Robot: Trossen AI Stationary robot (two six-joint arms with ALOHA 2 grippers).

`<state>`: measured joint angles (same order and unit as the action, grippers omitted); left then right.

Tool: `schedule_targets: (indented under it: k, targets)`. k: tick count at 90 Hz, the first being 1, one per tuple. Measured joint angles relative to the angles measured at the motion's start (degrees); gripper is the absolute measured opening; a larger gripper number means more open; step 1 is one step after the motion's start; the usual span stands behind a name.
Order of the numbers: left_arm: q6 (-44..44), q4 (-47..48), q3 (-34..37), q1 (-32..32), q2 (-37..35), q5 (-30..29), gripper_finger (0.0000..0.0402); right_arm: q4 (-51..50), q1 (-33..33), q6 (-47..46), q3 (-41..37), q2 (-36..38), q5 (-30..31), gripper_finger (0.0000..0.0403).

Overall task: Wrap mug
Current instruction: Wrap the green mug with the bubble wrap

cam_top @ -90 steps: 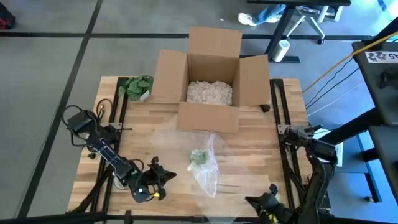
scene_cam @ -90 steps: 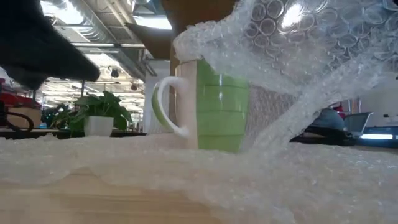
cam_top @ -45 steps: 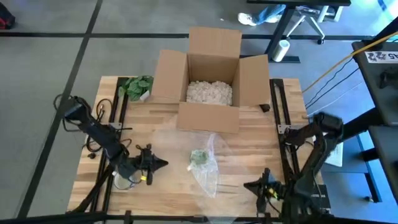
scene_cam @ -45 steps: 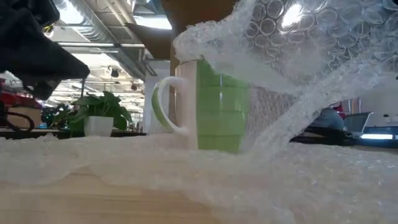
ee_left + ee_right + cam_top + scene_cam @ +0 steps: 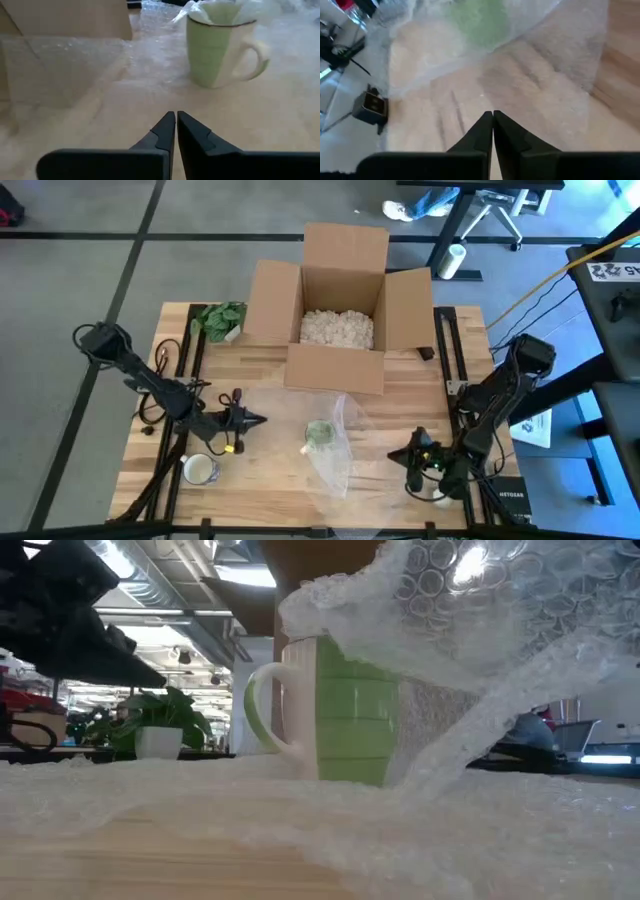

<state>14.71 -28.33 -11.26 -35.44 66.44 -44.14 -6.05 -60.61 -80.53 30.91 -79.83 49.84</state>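
Observation:
A green-and-white mug (image 5: 320, 433) stands upright on a clear bubble-wrap sheet (image 5: 330, 455) spread over the table's middle. One part of the sheet is draped over the mug's rim and side (image 5: 480, 630). The mug's handle (image 5: 262, 710) is bare. My left gripper (image 5: 262, 419) is shut, to the mug's left, pointing at it (image 5: 220, 45). My right gripper (image 5: 392, 457) is shut, to the right of the wrap and nearer the front edge. In its wrist view the mug (image 5: 480, 20) shows blurred through the wrap.
An open cardboard box (image 5: 340, 310) with white packing fill stands just behind the wrap. A small potted plant (image 5: 222, 320) sits at the far left. A second mug, a white one, stands near the front left corner. Bare wood (image 5: 400, 410) lies to the right of the mug.
Both grippers have moved from the table's near edge toward the far edge, staying shut. The left one now sits level with the mug, the right one beside the wrap's right edge. Mug and wrap have not moved.

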Motion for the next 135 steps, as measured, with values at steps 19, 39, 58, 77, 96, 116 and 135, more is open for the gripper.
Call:
schedule_targets:
  k: [19,39,58,77,96,116,135]
  targets:
    - [15.95,12.43,-0.03,4.56,-1.73,-0.99,0.001,0.81,-0.13,-0.01,0.01,0.04,-0.95,0.0]
    - [26.11,18.69,-0.03,7.6,-2.39,-0.21,0.0051,3.48,-0.12,1.5,0.03,0.02,-1.01,0.0]
    - [26.67,18.72,-0.03,8.82,-2.36,0.91,0.0099,3.49,-0.12,1.5,0.03,0.02,-1.03,0.0]
    - [23.98,20.19,-0.05,8.87,-2.36,2.63,0.013,3.48,-0.12,1.55,0.03,0.0,0.29,0.0]
    - [33.6,28.82,-0.05,8.85,-2.36,4.63,0.0119,3.49,-0.12,2.97,0.03,-0.02,0.49,0.0]
    - [37.66,29.92,-0.05,6.36,-2.75,12.7,0.0106,3.65,-0.12,2.97,0.03,-0.02,-0.61,0.0]
    - [40.81,35.27,-0.1,3.23,-8.14,14.25,0.0097,3.92,-0.12,2.97,0.05,-0.02,1.29,0.0]
